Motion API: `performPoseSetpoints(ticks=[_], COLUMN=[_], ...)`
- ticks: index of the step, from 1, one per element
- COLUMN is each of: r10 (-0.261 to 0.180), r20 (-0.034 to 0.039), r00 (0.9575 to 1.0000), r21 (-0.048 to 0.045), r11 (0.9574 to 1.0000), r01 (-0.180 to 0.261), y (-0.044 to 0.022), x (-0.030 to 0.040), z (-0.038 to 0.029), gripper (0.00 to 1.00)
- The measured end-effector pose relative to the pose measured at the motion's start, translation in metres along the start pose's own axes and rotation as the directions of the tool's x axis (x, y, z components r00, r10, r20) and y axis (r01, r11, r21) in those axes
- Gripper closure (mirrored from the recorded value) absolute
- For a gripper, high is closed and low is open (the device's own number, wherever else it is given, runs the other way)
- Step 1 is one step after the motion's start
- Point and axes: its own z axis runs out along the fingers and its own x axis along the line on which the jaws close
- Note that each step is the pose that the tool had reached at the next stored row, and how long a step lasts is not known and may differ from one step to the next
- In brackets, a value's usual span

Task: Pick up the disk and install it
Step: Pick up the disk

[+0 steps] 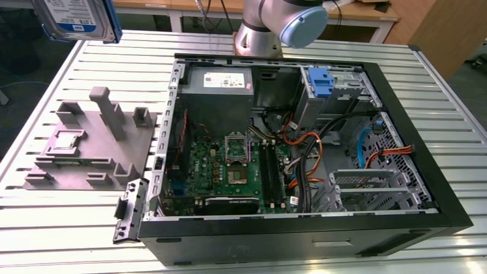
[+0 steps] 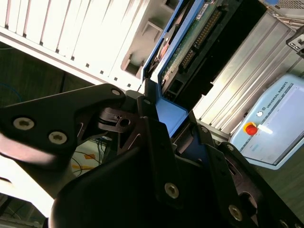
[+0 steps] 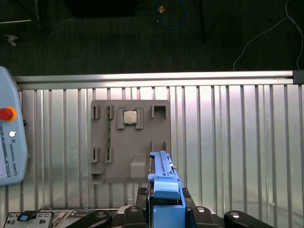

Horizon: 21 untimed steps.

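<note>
The disk [image 1: 76, 18], a silver-grey drive with a white-and-blue label in blue carrier rails, hangs in the air at the exterior view's top left, above the slatted table's far corner. In the second wrist view its green circuit-board underside [image 2: 190, 38] and blue rail run out from between the black fingers [image 2: 149, 128]. My gripper [image 2: 168, 121] is shut on the disk's blue carrier. The first wrist view looks down along the carrier's blue edge [image 3: 164, 183], with the gripper [image 3: 166, 211] clamped at its base, over the grey fixture plate.
An open computer case [image 1: 426, 188] lies on the slatted table, with a blue bracket [image 1: 321, 83] in its drive bay and a grey power supply [image 1: 220, 83]. A grey fixture plate [image 1: 91, 148] [image 3: 130, 142] holds a chip [image 3: 130, 117]. A pendant [image 3: 7, 147] lies at the table's end.
</note>
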Motion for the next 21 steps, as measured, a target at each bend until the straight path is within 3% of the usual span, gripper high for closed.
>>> performPoseSetpoints(ticks=[21], r10=[0.0], r20=[0.0], r00=[1.0], r21=[-0.0001], r11=[1.0], r01=[0.0], y=[-0.0082], x=[-0.0003], z=[-0.0001], gripper=[0.64])
